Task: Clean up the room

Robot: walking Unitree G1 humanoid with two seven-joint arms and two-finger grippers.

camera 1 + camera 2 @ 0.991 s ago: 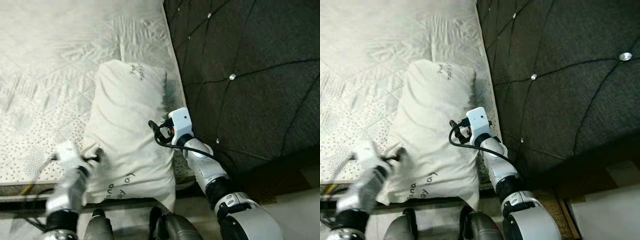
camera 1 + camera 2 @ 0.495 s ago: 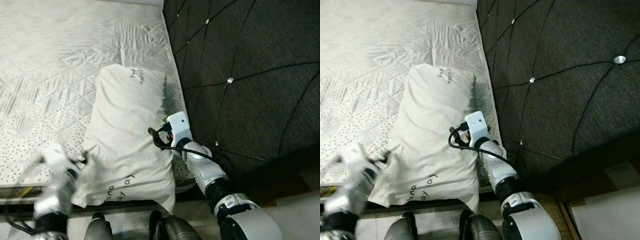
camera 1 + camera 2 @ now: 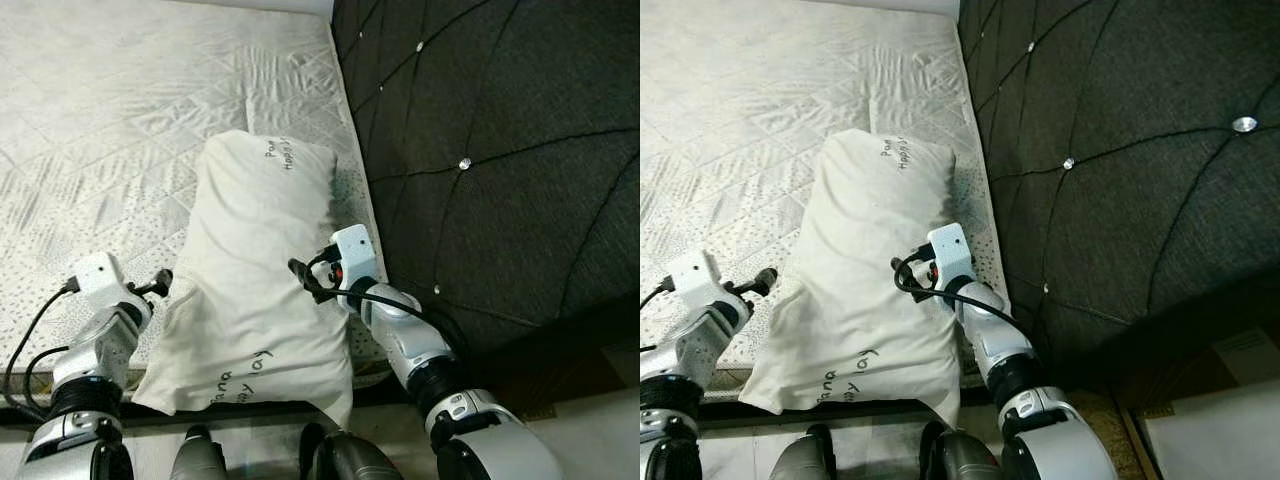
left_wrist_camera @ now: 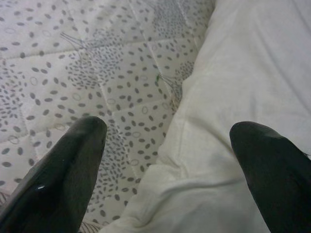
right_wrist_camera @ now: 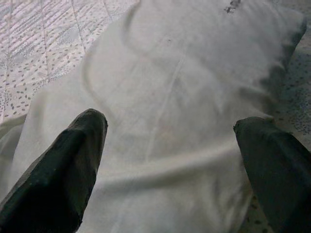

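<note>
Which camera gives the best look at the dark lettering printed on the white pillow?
The left eye view: the whole white pillow lies on the patterned mattress, with dark lettering at its far end and more near its front edge. The right eye view matches. The right wrist view catches one smudge of print; the left wrist view shows plain fabric.

The left hand [image 3: 163,281] is coming off the pillow's [image 3: 255,290] near left edge and is now sitting just beside it over the mattress [image 3: 90,150], fingers spread. The pillow's near left corner is lying flatter. The right hand [image 3: 300,272] is easing slightly left across the pillow.
</note>
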